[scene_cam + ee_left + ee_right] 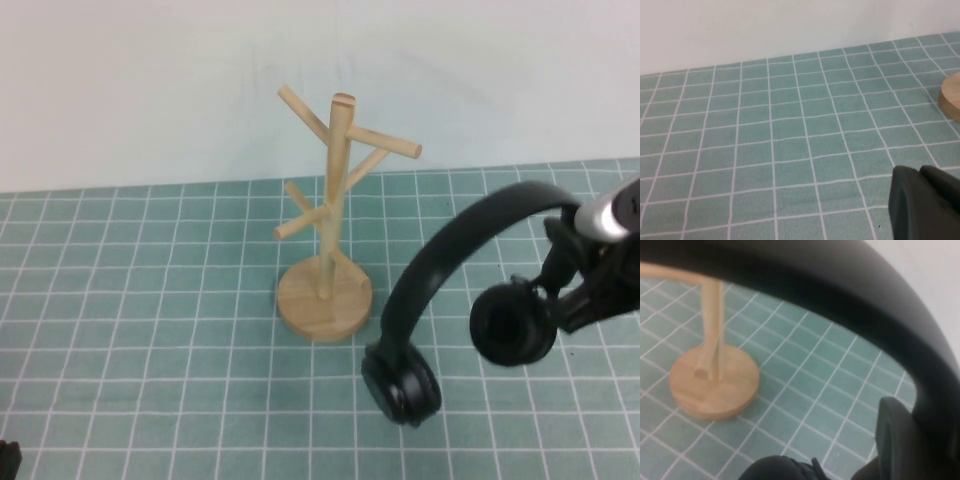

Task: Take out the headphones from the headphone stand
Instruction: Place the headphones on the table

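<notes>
Item 1. Matte black over-ear headphones with a thin arched headband and two round padded cups (440, 262). Location: off the stand, held in the air to its right, headband arching up and over toward the right arm. The lower cup hangs close over the cloth near the stand's base; whether it touches the cloth cannot be judged from the high view. In the right wrist view the headband (850, 300) fills the upper part as a broad dark arc.

Item 2. Light wooden tree-shaped headphone stand with round disc base, upright post and angled dowel pegs (327, 215). Upright, all pegs bare. Base also seen in the right wrist view (715, 382), and a sliver of it in the left wrist view (951, 96).

Item 3. Right gripper (572, 262). At the right edge of the high view, clamped on the headband just above the upper cup and carrying the set.

Item 4. Left gripper (922, 202). Low over the cloth at the near left, well apart from stand and headphones; dark finger tips show in its own wrist view, but their spacing cannot be told (only a corner of them is in view).

Item 5. Green cloth with white grid lines (150, 330). Covers the table.

Status: removal appears done, since nothing hangs on the pegs. Remaining, by judgement: setting the headphones down on the cloth clear of the base and letting go.
</notes>
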### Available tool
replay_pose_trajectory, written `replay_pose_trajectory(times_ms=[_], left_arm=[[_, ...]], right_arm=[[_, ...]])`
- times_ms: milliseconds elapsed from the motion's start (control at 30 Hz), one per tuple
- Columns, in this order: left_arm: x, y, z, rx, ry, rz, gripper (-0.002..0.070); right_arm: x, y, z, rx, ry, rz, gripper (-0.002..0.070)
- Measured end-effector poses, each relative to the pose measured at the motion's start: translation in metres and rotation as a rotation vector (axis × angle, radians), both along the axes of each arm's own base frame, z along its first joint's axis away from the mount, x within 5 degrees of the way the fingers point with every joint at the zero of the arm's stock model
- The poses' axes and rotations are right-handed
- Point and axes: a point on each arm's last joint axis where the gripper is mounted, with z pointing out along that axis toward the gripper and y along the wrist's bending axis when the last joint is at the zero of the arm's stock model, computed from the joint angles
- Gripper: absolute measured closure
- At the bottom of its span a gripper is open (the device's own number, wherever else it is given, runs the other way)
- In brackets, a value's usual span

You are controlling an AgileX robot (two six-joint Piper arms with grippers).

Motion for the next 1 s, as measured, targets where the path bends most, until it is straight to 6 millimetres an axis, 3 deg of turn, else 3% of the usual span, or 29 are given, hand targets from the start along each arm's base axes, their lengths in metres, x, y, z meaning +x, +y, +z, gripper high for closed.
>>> replay_pose_trajectory(times_ms=[233, 567, 1000], left_arm=[[0.0, 0.0, 0.0, 0.0, 0.0, 0.0, 0.0681], [0.0, 0.0, 0.0, 0.0, 0.0, 0.0, 0.0681], [0.0, 0.0, 0.0, 0.0, 0.0, 0.0, 0.0681]], right_arm=[[-0.003, -0.006, -0.014, -0.032, 0.036, -0.04, 0.0619], [0.001, -0.033, -0.038, -0.137, 0.115, -0.34, 0.0619], [0.021, -0.004, -0.099, -0.006, 0.422, -0.312, 0.0619]])
